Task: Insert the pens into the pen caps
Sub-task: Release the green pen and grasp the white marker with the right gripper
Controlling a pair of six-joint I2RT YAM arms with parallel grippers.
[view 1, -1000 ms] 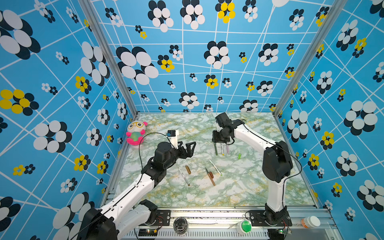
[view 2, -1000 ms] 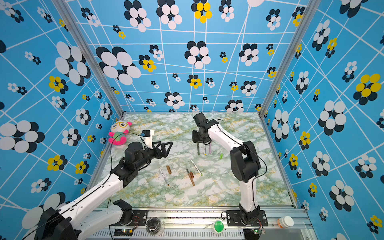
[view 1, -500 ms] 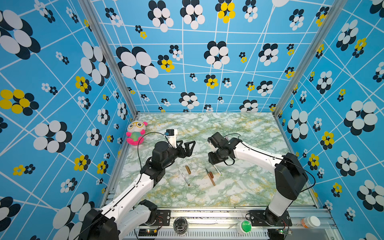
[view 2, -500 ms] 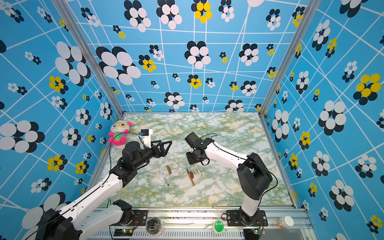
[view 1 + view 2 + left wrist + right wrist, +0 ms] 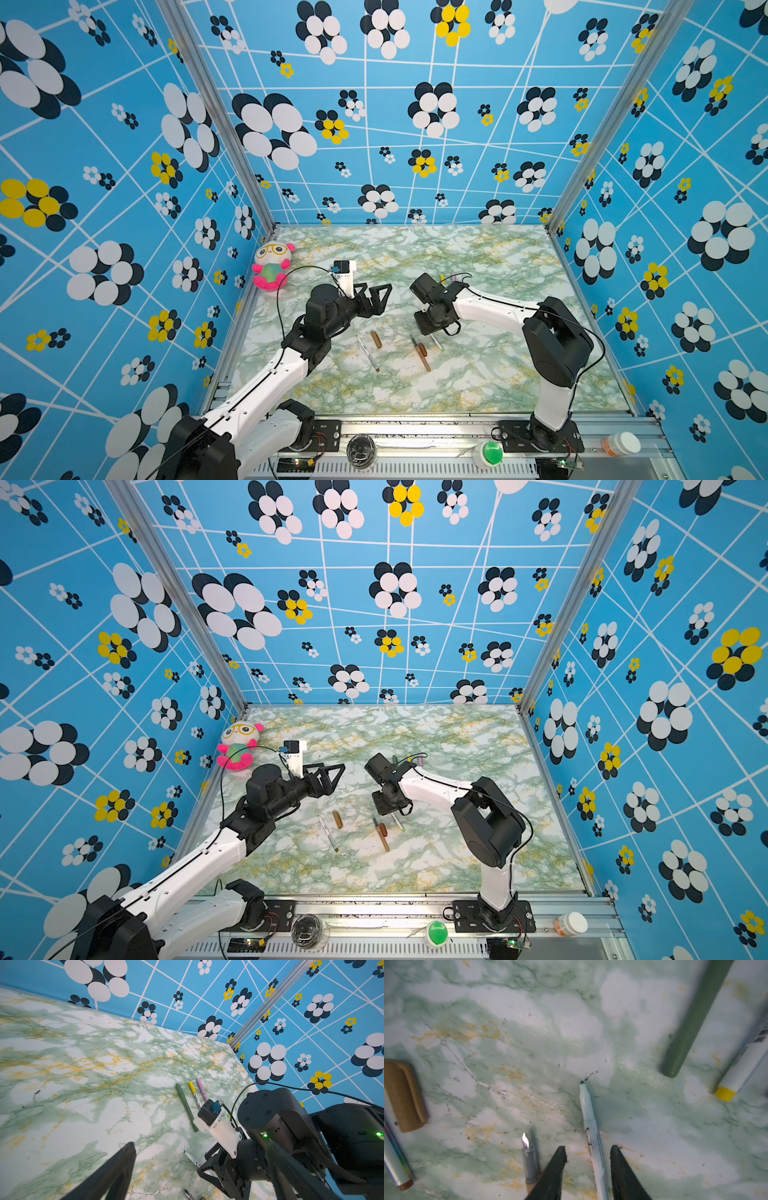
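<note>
Three pens look capped to us: a dark green pen (image 5: 186,1107), a yellow-capped pen (image 5: 194,1093) and a pink pen (image 5: 202,1089) lie side by side toward the back edge of the marbled table (image 5: 478,374). Nearer the middle, on the way to the front edge, the uncapped ones are scattered, and among them is the white pen (image 5: 589,1126) we take to be next. The right gripper (image 5: 588,1148) stands over it with its jaws partly apart, one dark finger on each side of the barrel and a gap showing on both, so nothing is held yet. The left gripper (image 5: 376,296) hangs above the table toward the left edge, spread wide and empty. We judge the white pen light, stiff and slick: a smooth round plastic tube that may roll or twist if pinched off-centre. We would take it at mid-barrel, squarely across, leaving the tapered green felt tip free, since that end must enter a cap and already sits by faint ink scribbles. Just beside it lies a nib pen (image 5: 529,1163) with a bright metal point and grey collar, and farther off a brown cap (image 5: 404,1095), a matte stubby tube with a flat clip.
</note>
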